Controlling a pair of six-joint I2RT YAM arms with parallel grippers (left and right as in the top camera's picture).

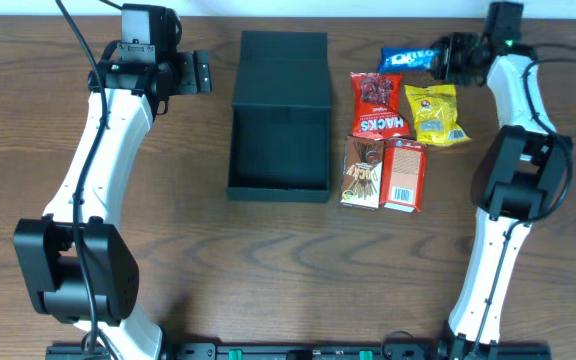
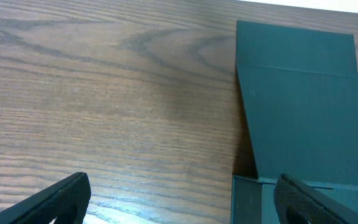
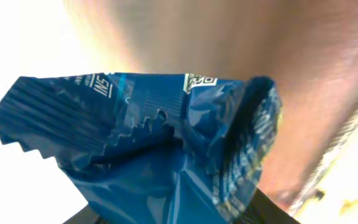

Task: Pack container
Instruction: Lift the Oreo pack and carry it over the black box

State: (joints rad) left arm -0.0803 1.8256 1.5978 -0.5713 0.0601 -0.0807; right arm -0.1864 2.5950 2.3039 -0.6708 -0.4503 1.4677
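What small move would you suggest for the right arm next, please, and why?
Probably carry the blue packet leftward toward the container, keeping it above the red packet. The right pincer appears shut on the packet's crumpled end, and the container lies open and empty to its left.

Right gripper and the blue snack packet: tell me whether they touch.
Touching. The right wrist view shows the blue snack packet crumpled and pinched where it meets the right gripper at the frame's bottom edge.
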